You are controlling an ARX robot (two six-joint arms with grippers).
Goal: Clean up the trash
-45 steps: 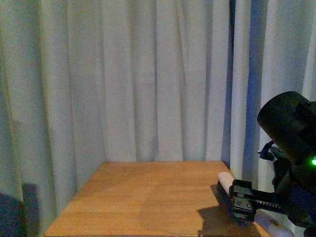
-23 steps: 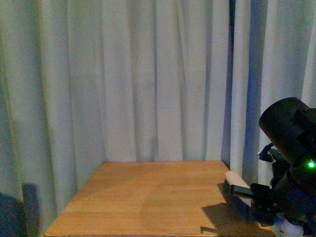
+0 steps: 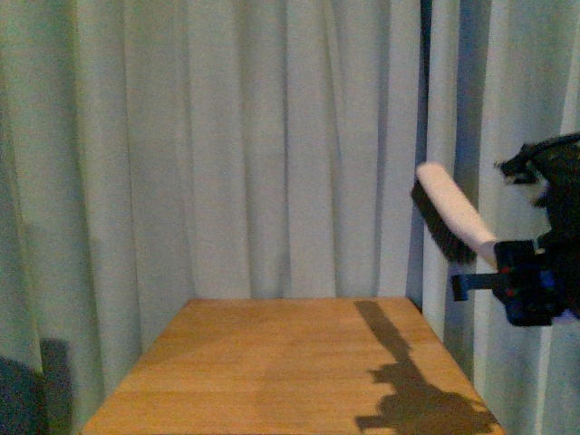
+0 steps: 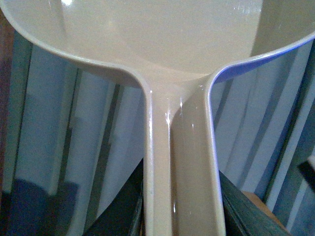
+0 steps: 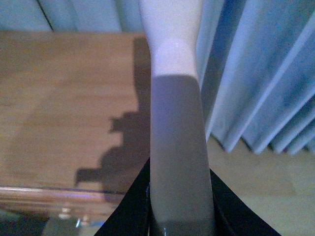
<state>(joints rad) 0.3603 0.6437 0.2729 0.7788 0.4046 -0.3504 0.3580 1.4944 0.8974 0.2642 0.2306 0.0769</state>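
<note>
Trash: none of the three views shows the trash, so its place and its look (colour, shape, creasing) cannot be told.

Dustpan: a pale pinkish-grey plastic dustpan (image 4: 162, 39) fills the left wrist view. Its smooth, glossy scoop spreads wide at the far end and narrows into a long channelled handle running back to the camera. The part of the scoop in view is plain plastic with a small glint of light.

Left gripper: the left gripper (image 4: 182, 219) is clenched on the dustpan's handle, a dark finger (image 4: 123, 206) pressed to each side.

Brush: a pale pink plastic hand brush (image 3: 456, 216) with dark bristles hangs in the air at 3 o'clock in the front view. It is tilted, with its head toward 10 o'clock from the grip and its bristles facing about 7 o'clock.

Right gripper: the right gripper (image 3: 504, 265) is grasping the hand brush by its handle. In the right wrist view its dark fingers (image 5: 130, 209) hug both sides of the handle.

Table: a light brown wooden table (image 3: 263, 362) lies at 6 o'clock in the front view, well apart from the hand brush, toward 7 o'clock of it.

Shadow: a dark shadow (image 3: 412, 399) of arm and brush lies on the table top at 5 o'clock.

Curtain: a pale grey-blue pleated curtain (image 3: 227, 136) hangs behind the table, from 9 through 12 to 3 o'clock.

Floor: a pale wood-toned floor (image 5: 256, 172) shows between the table's edge and the curtain's hem.
</note>
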